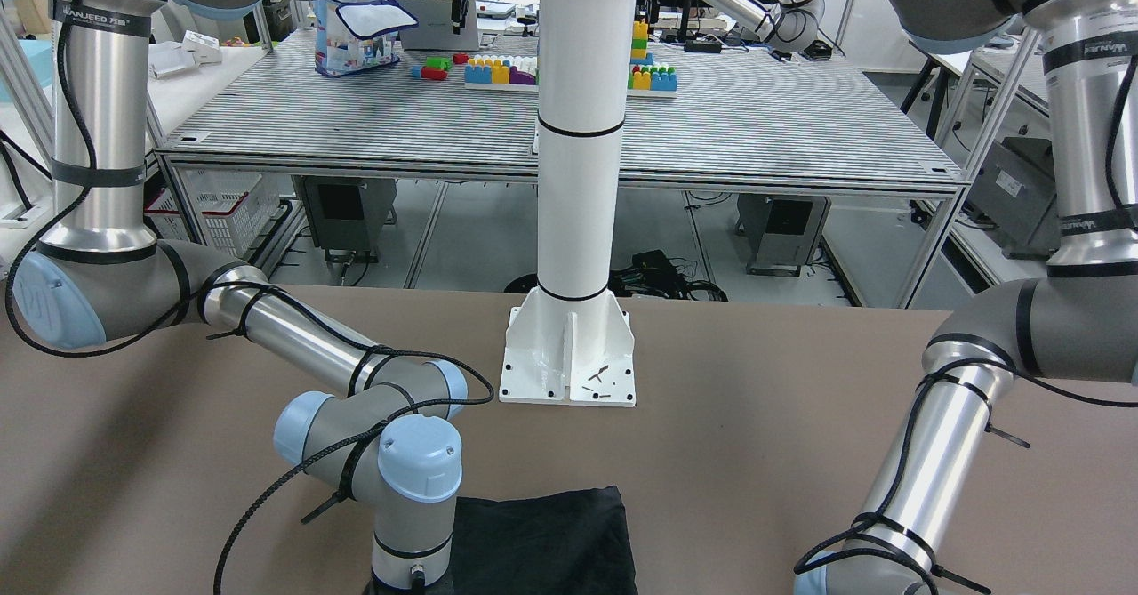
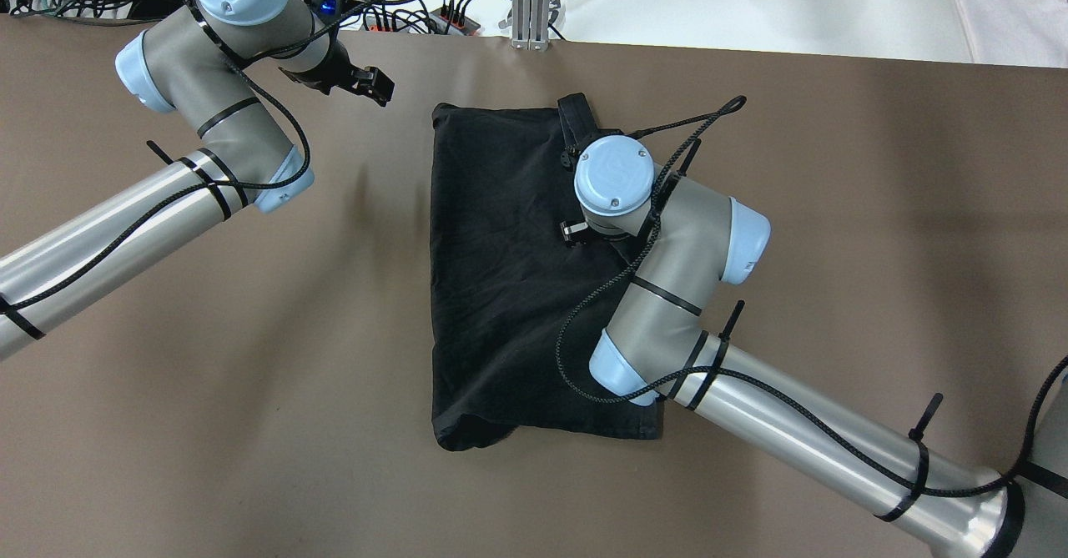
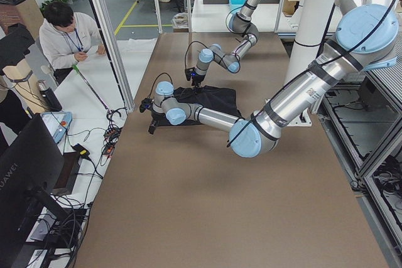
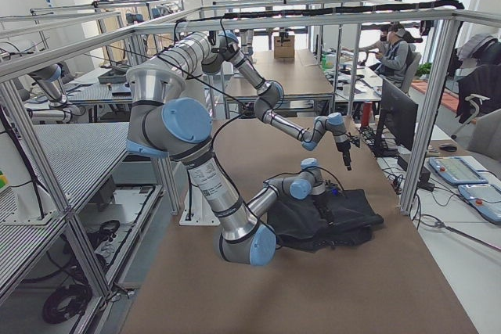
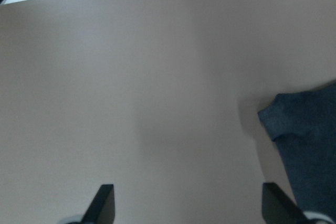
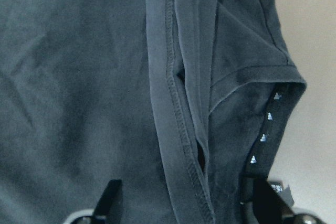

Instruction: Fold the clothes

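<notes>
Saw the black cloth point(image 2: 501, 291) lying flat in the middle of the brown table point(image 2: 250, 374), folded into a tall block with a lumpy near-left corner. Further on, saw the right gripper point(image 6: 186, 208) hanging low over the cloth's far right corner, its fingers point(image 6: 111, 203) spread wide on each side of a stitched hem and pinching nothing; could not tell if touching the cloth. Furthest away, saw the left gripper point(image 5: 189, 205) up over bare table near the cloth's far left corner, spread wide too and holding nothing.
</notes>
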### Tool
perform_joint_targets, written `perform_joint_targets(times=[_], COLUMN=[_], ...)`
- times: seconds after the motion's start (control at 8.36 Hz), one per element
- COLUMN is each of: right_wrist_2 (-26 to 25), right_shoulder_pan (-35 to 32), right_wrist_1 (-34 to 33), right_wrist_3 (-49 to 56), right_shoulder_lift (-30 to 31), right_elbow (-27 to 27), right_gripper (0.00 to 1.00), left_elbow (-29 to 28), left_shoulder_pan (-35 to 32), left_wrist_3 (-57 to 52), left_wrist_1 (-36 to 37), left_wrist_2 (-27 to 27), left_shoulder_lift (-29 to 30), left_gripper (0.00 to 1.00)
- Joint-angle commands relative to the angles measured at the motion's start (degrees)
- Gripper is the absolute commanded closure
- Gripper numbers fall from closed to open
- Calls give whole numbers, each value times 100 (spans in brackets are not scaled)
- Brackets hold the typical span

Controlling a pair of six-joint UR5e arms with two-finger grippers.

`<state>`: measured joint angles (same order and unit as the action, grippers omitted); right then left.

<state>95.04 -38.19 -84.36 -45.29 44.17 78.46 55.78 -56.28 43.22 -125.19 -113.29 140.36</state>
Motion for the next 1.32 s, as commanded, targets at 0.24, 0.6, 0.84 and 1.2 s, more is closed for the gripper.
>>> perform_joint_targets(times=[0.24, 0.6, 0.84, 1.2], right_wrist_2=[-21, 14, 14, 119], right_shoulder_pan=[-48, -284, -740, -1041], right_wrist_1=[-19, -28, -11, -19], right_wrist_3=[705, 819, 1302, 1321], right_shoulder_lift=[-295, -216, 73, 374], right_elbow=[-797, -841, -841, -562], right_gripper=[11, 11, 11, 12], left_elbow=[12, 12, 20, 12], left_shoulder_pan=[-5, -5, -6, -5], left_wrist_3=[2, 29, 38, 29], left_wrist_1=[-5, -14, -14, -14], left_wrist_2=[0, 0, 0, 0], left_shoulder_lift=[-26, -35, -35, -44], left_gripper=[0, 0, 0, 0])
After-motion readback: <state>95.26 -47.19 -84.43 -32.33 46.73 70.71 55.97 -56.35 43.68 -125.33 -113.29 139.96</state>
